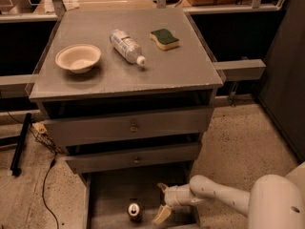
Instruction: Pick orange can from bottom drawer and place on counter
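The orange can (134, 211) stands upright on the floor of the open bottom drawer (109, 194), near its front, silver top facing up. My gripper (161, 202) is inside the drawer, just right of the can and apart from it, open, with one finger (161, 214) low and the other (162, 187) farther back. The white arm reaches in from the lower right. The counter (167, 70) is the grey top of the cabinet above.
On the counter lie a white bowl (78, 57) at left, a clear water bottle (126, 46) on its side in the middle, and a green-yellow sponge (165, 38) at right. Two upper drawers (133, 127) are shut. A cable (45, 175) trails on the floor at left.
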You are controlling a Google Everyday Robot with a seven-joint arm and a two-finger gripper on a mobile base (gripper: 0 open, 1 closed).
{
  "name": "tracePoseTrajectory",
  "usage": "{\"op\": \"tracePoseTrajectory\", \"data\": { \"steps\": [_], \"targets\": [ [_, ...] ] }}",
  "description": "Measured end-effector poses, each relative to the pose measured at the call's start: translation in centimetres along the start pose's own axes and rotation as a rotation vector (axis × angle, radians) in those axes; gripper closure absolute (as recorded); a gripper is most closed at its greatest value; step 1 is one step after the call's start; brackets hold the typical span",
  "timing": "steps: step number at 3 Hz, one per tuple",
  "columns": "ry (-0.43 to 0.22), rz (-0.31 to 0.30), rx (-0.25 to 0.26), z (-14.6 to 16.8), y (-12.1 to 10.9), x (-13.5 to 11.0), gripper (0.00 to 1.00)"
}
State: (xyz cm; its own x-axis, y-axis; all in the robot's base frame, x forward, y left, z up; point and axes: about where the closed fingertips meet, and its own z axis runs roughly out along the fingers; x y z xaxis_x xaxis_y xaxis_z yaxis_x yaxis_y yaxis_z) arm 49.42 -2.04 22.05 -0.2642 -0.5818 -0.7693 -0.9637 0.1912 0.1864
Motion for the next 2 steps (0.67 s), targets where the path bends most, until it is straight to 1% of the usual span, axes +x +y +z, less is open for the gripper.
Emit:
{"op": "tracePoseTrajectory", "data": {
  "steps": [1, 2],
  "targets": [
    [-0.048, -0.003, -0.024, 1.5, 0.1, -0.2, 0.00],
    [-0.140, -0.049, -0.093, 5.8, -1.0, -2.4, 0.00]
  ]
}}
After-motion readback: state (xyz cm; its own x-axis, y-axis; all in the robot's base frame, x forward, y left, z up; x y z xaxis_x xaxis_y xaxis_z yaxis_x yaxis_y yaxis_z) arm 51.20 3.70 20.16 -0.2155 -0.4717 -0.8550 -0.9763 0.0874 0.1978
